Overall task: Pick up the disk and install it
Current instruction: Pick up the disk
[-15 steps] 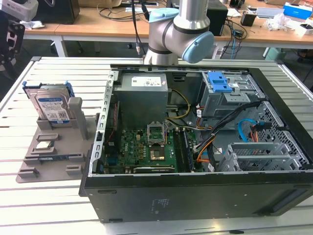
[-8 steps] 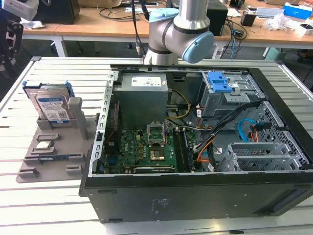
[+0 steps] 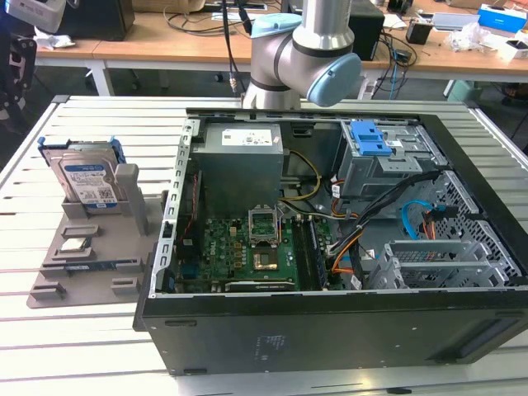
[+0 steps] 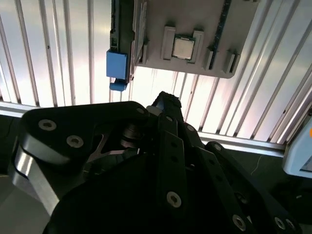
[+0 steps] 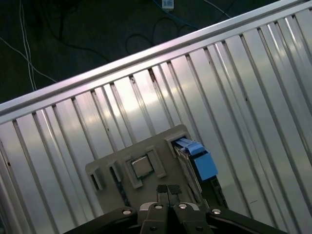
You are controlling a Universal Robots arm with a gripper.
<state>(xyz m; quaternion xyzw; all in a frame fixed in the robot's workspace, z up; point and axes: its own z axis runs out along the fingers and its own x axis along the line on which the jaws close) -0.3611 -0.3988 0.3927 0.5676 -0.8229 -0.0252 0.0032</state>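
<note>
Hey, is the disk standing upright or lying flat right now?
Upright. The disk stands on edge in a slot of the grey holder, label facing out, beside the open computer case.

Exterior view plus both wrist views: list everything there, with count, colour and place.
disk: one, silver with blue frame, upright in the holder.
holder: one, grey, exterior view's left of the case.
processor chip: one, silver, on the holder.
computer case: one, black, open, centre.
motherboard: one, green, inside the case.
drive cage: one, grey, blue latch, inside the case.
table: one, silver slats.
arm: one, grey and light blue, behind the case.
gripper: one, black, shut, above the holder.
</note>
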